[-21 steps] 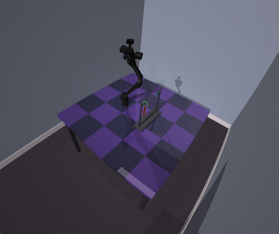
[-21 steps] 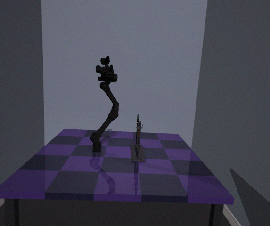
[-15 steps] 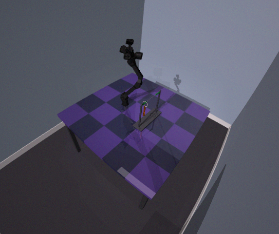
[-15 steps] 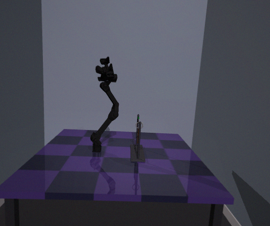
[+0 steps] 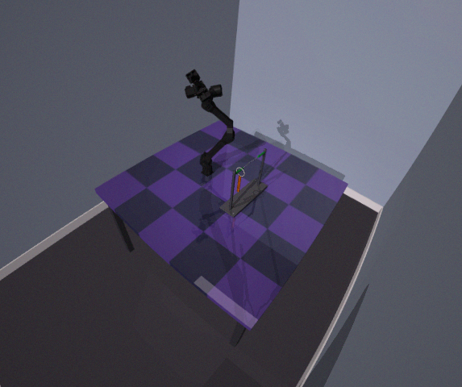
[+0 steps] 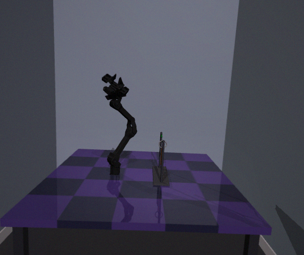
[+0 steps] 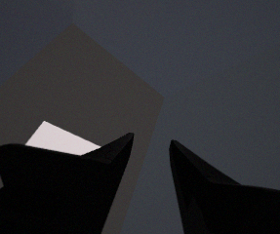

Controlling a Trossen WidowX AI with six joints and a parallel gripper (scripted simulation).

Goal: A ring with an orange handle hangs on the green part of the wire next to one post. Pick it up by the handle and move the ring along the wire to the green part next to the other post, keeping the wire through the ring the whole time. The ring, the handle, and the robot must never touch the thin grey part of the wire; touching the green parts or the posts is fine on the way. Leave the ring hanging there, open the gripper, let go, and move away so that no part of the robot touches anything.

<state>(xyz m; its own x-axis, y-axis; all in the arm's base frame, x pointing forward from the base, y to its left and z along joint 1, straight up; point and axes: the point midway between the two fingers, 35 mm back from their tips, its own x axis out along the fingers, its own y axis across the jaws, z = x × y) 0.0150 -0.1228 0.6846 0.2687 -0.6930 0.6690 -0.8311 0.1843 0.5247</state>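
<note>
The pale ring (image 5: 244, 172) (image 6: 166, 144) hangs around the wire's green part (image 5: 238, 171) beside the near post (image 5: 233, 189) (image 6: 162, 170). Its orange handle (image 5: 239, 184) (image 6: 161, 156) hangs straight down. The thin grey wire (image 5: 251, 162) runs to the other green part (image 5: 260, 154) (image 6: 161, 136) beside the far post (image 5: 261, 169). My gripper (image 6: 118, 76) (image 7: 151, 140) is partly open with nothing between its fingers. It is high above the table, left of the wire stand and well clear of the ring and handle. Its fingertips are too small to make out in the top view.
The posts stand on a dark grey base plate (image 5: 245, 198) (image 6: 157, 181) on the purple checkered table (image 5: 172, 233) (image 6: 140, 208). The arm's base (image 5: 206, 168) (image 6: 114, 168) is on the table left of the stand. The wrist view shows only my black fingertips, walls, floor and a pale patch.
</note>
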